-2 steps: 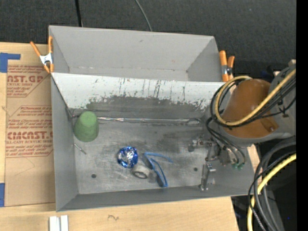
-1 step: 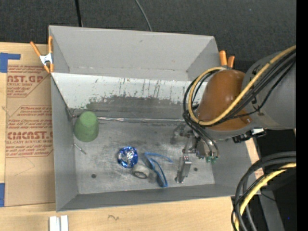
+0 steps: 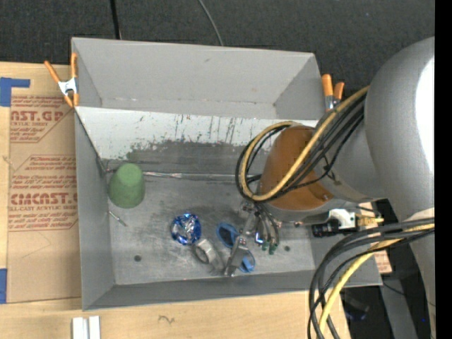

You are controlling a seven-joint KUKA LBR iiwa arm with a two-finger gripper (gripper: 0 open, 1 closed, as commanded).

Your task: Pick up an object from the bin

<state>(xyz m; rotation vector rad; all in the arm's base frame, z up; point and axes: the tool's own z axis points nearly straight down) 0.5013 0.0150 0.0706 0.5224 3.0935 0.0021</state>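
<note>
Your end effector (image 3: 240,254) is down at the blue thing (image 3: 227,234) by the bin's (image 3: 93,246) near wall, can't tell if it's open or gripping, so centre on it before you close.

Bright even overhead light, faint sheen on bin (image 3: 191,73) walls, soft shadows

Red print on the cardboard sheet (image 3: 35,154) at the left of the frame, all cut by the edges. Upper line, large letters: "CAST.G", next letter unclear. Lower down, large: "CAST.C", with unclear letters before it. Just under that, smaller: "LL-CAST ACRYLIC SHEE". Other small red lines between and below are too fine to read. No readable text elsewhere.
</note>
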